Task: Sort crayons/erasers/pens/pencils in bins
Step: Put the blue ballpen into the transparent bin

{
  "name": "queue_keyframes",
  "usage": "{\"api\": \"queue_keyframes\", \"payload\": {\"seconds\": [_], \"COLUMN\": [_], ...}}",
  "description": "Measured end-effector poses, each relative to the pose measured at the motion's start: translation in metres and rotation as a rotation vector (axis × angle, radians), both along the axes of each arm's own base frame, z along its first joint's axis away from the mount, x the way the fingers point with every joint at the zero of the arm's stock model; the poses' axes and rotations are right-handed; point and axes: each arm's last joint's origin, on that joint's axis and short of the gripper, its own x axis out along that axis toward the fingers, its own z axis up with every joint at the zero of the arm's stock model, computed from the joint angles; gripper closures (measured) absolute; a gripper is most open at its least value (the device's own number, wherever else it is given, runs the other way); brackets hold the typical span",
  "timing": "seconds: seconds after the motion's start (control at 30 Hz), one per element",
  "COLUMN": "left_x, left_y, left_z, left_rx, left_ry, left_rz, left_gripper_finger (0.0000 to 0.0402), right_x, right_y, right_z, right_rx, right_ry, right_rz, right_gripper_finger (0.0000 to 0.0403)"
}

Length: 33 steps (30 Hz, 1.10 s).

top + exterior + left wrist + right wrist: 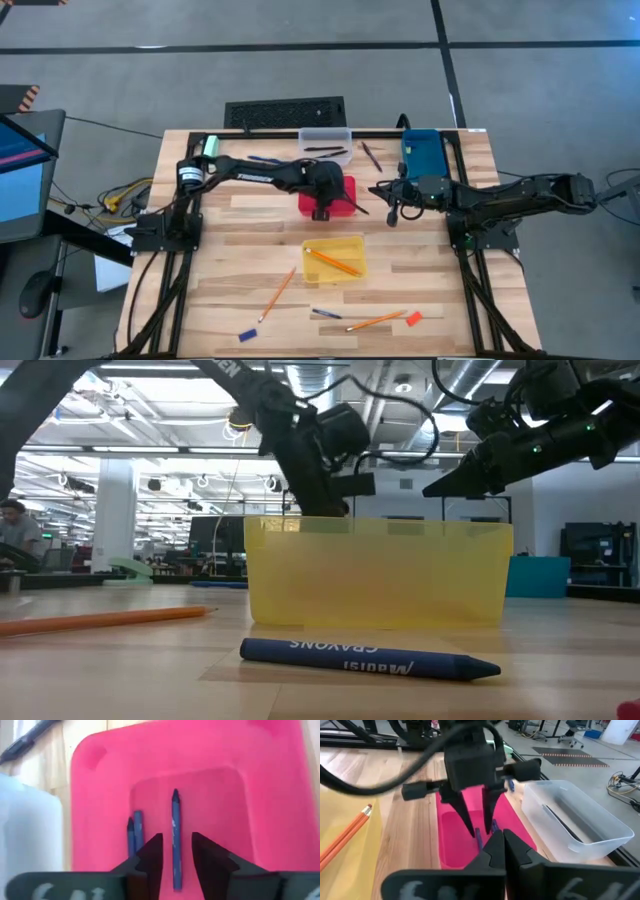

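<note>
Both arms are matte black, built of slim jointed links with loose black cables looping beside them. The left arm (250, 172) carries white lettering along one link and a white band near its base, beside the table's (240, 300) edge. Each gripper ends in two dark, tapering, wedge-shaped fingers (152, 857).

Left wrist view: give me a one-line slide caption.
Left gripper open over the red bin, a crayon between its fingers and two other crayons lying beside it.
</note>
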Motion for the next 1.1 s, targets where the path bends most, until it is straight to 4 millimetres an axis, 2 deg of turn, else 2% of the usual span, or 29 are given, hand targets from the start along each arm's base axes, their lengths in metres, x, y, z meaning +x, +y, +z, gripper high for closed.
{"api": "queue_keyframes", "payload": {"seconds": [0.1, 0.2, 0.27, 0.47, 0.63, 0.8, 0.97, 1.1], "left_x": [0.0, -0.006, -0.014, -0.039, -0.058, -0.08, -0.095, -0.105], "left_y": [-0.003, -0.004, -0.005, 0.004, 0.016, 0.037, 0.056, 0.064], "left_z": [0.011, 0.02, 0.026, 0.051, 0.082, 0.103, 0.103, 0.081], "left_rx": [0.032, 0.054, 0.054, 0.041, 0.055, 0.04, 0.004, 0.008], "left_ry": [0.045, 0.104, 0.133, 0.17, 0.124, 0.103, 0.121, 0.122], "left_rz": [-0.043, -0.055, -0.06, 0.0, 0.038, 0.093, 0.137, 0.149], "left_gripper_finger": [0.0286, 0.0287, 0.0305, 0.0391, 0.0397, 0.0401, 0.0401, 0.0401], "right_x": [0.0, 0.0, -0.001, 0.001, 0.001, 0.001, 0.001, 0.001], "right_y": [0.0, 0.0, 0.0, 0.002, 0.001, 0.002, 0.002, 0.002], "right_z": [-0.001, -0.001, -0.003, -0.007, -0.008, -0.009, -0.009, -0.009], "right_rx": [0.002, 0.01, 0.016, 0.029, 0.036, 0.036, 0.036, 0.033], "right_ry": [0.007, 0.01, 0.026, 0.047, 0.057, 0.063, 0.064, 0.069], "right_rz": [0.0, -0.002, -0.002, 0.002, 0.001, 0.002, 0.002, 0.003], "right_gripper_finger": [0.04, 0.0399, 0.0398, 0.04, 0.0398, 0.04, 0.0398, 0.04]}}
